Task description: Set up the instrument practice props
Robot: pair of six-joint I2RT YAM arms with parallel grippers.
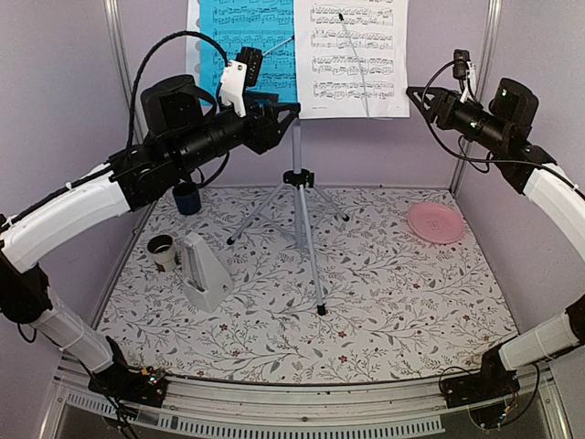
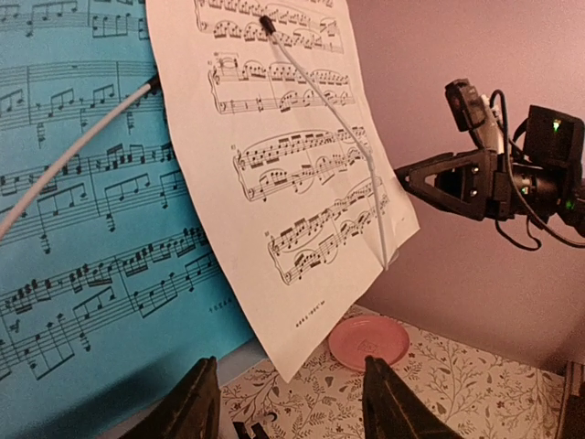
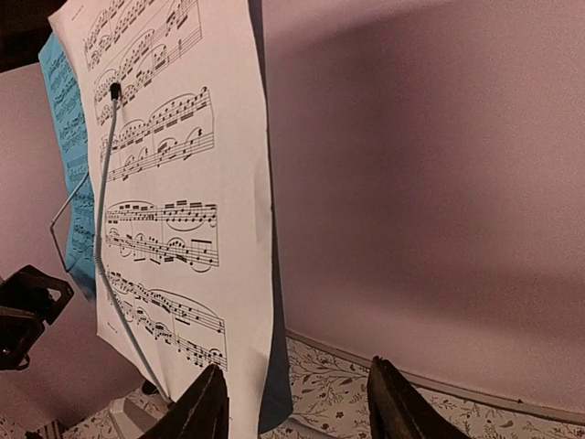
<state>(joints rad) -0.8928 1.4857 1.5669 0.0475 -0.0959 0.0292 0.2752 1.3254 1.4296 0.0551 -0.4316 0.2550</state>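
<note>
The music stand stands on its silver tripod [image 1: 303, 215] at the back middle of the table. It holds a bright blue music sheet [image 1: 245, 46] on the left and a white music sheet [image 1: 358, 57] on the right, each under a thin wire arm. Both sheets show in the left wrist view, blue [image 2: 82, 238] and white [image 2: 292, 183]. The white metronome [image 1: 203, 271] stands on the table at the left. My left gripper [image 1: 285, 115] is open and empty, just below the blue sheet. My right gripper [image 1: 417, 95] is open and empty, just right of the white sheet [image 3: 174, 210].
A pink round plate [image 1: 435, 222] lies at the right back, also in the left wrist view [image 2: 368, 341]. A dark blue cup [image 1: 186, 198] stands at the left back, and a small white cup [image 1: 162, 251] stands beside the metronome. Purple walls close in the table.
</note>
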